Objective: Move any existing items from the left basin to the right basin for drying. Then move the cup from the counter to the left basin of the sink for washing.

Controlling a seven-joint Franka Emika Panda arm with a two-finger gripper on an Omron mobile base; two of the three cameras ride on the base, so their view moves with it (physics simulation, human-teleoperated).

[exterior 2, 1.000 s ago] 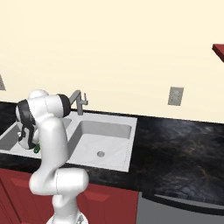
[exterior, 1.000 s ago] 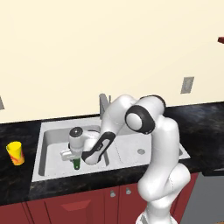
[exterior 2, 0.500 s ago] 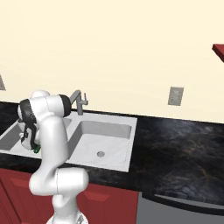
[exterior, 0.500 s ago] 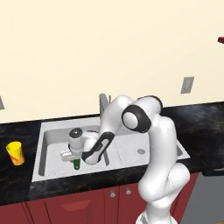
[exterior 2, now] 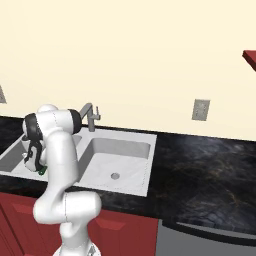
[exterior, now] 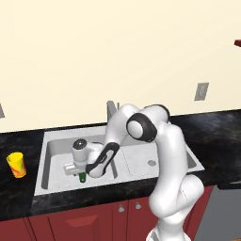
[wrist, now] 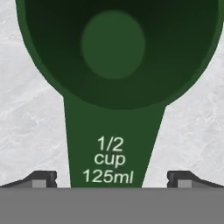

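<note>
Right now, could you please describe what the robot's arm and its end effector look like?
The arm is glossy white, built of rounded tubular links with dark grey to black bands and round caps at the joints. No loose cables show on it. The end effector carries two small dark, flat-topped fingertips.

Free grey floor of the left basin (exterior: pixel 54 162) on both sides of the green scoop handle (wrist: pixel 110 151), one finger tip (wrist: pixel 41 178) at each side, apart from it. Faucet (exterior: pixel 111 111) behind, divider just beside.
</note>
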